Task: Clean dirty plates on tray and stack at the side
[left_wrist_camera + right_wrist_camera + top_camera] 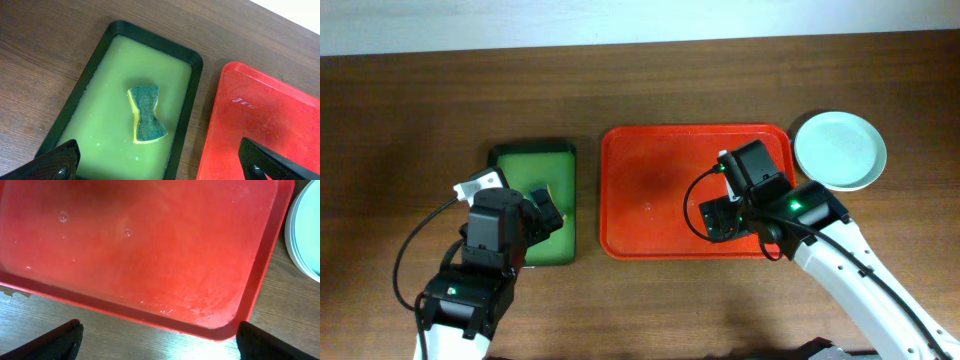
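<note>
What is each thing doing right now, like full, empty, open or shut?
red tray: no plates on it, a few wet drops.
plates: on the table beside the red tray, top looks clean.
green tray: holds only the sponge.
sponge: lying loose, scrubby side up.
left gripper: open, empty.
right gripper: open, empty.

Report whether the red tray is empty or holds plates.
Empty: the tray shows only bare red surface; the plates sit outside, beside it.

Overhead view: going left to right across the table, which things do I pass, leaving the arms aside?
green tray → red tray → plates
</note>
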`<state>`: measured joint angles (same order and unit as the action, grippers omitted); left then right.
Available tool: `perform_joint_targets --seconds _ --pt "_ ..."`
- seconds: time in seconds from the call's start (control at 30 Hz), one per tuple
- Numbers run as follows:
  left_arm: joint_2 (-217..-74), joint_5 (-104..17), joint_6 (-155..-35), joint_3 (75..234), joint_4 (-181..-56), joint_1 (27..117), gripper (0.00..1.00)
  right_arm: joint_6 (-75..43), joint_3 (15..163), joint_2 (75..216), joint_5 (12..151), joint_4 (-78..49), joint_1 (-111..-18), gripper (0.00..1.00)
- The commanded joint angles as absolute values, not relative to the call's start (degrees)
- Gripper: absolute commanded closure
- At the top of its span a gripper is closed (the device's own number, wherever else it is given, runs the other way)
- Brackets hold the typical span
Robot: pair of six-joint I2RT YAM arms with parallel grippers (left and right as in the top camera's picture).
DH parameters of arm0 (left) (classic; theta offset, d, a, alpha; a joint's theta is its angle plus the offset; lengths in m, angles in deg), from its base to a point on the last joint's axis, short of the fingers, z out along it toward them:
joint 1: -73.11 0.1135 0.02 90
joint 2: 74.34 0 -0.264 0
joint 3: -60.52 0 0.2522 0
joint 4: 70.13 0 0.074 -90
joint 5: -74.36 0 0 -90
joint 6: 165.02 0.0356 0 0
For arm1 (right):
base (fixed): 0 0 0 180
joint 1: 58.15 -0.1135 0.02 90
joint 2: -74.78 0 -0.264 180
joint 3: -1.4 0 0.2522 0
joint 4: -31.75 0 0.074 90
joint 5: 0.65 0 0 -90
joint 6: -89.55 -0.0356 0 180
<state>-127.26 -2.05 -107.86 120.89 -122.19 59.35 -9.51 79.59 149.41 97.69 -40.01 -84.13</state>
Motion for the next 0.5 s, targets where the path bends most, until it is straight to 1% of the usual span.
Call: perform_joint_targets --seconds 0.0,0.03,0.13,0.17,0.23,0.27,0.3,0.4,0.47 --pt "-127.13 -1.26 -108.45 120.39 -122.30 59.22 0.01 -9.91 78.76 147.73 98.65 -37.38 -83.67 0.02" --pt "-127.13 -1.26 -108.45 120.39 -122.28 59.22 0.01 -9.93 76.79 144.99 97.93 -34.24 -81.01 0.01" --pt "-127.13 -1.26 -108.45 120.39 -122.30 59.22 0.01 -7.76 63.85 132.95 87.72 -21.25 -69.84 0.02" --pt "-127.13 -1.26 -108.45 120.39 -122.30 59.22 0.00 -5.58 56.46 125.78 82.94 -13.45 -65.16 0.02" --pt "-127.13 -1.26 -108.45 120.39 -122.30 59.22 0.01 -5.21 45.73 112.80 78.78 -5.54 -59.15 0.02" --pt "-127.13 -1.26 -108.45 120.39 -122.30 59.22 0.01 -5.21 39.81 103.42 77.28 -2.61 -56.15 0.01" --pt "-127.13 -1.26 -108.45 120.39 -122.30 59.22 0.01 -5.21 36.09 96.14 77.30 -1.36 -54.95 0.01" --pt "-127.13 -1.26 -108.45 120.39 -122.30 59.22 0.01 -5.21 29.88 81.11 77.98 -0.31 -54.76 0.01" --pt "-127.13 -1.26 -108.45 120.39 -122.30 59.22 0.01 -5.18 28.53 78.77 78.00 0.65 -54.76 0.02"
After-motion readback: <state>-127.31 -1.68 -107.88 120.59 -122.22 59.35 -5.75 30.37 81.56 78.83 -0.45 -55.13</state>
